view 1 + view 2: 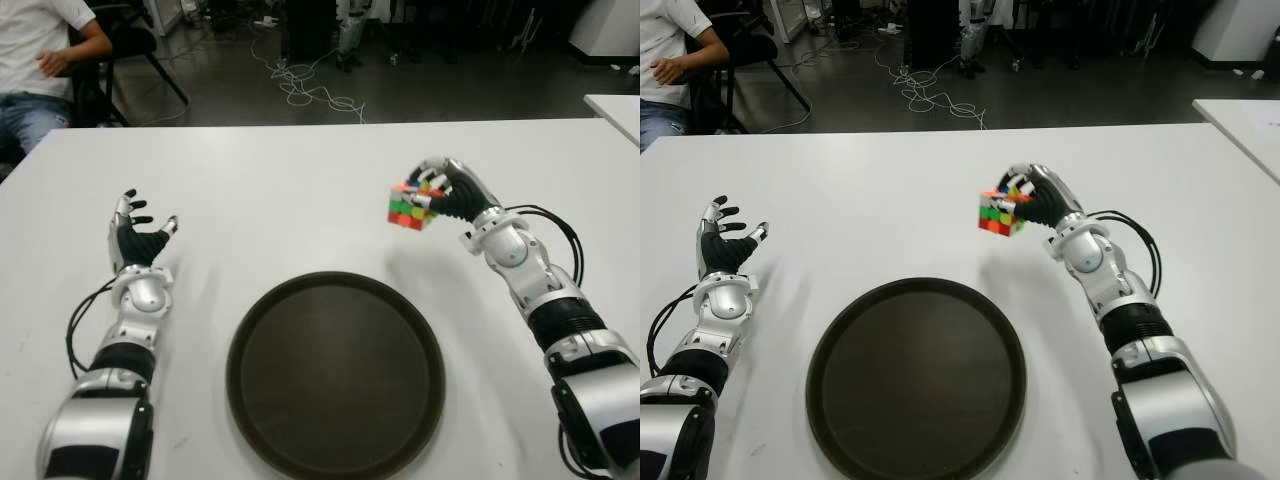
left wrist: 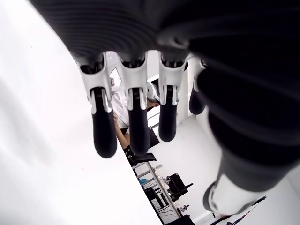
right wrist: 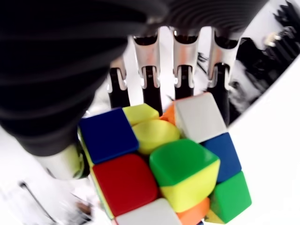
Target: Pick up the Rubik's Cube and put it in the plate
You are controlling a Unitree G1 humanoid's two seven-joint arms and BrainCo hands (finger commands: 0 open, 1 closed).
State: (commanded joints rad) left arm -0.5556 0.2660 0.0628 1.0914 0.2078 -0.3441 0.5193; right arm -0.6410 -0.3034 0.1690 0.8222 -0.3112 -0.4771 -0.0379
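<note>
My right hand (image 1: 440, 195) is shut on the Rubik's Cube (image 1: 412, 205), holding it in the air above the white table, beyond the far right rim of the plate. In the right wrist view the cube (image 3: 164, 164) fills the palm, with the fingers (image 3: 150, 89) curled over its far side. The plate (image 1: 335, 372) is a round dark brown tray lying near the table's front edge, with nothing on it. My left hand (image 1: 137, 235) shows to the left of the plate, fingers (image 2: 136, 122) spread and holding nothing.
The white table (image 1: 280, 190) stretches far behind the plate. A seated person (image 1: 40, 60) is beyond its far left corner. Cables (image 1: 310, 90) lie on the dark floor behind. Another white table edge (image 1: 615, 105) shows at the far right.
</note>
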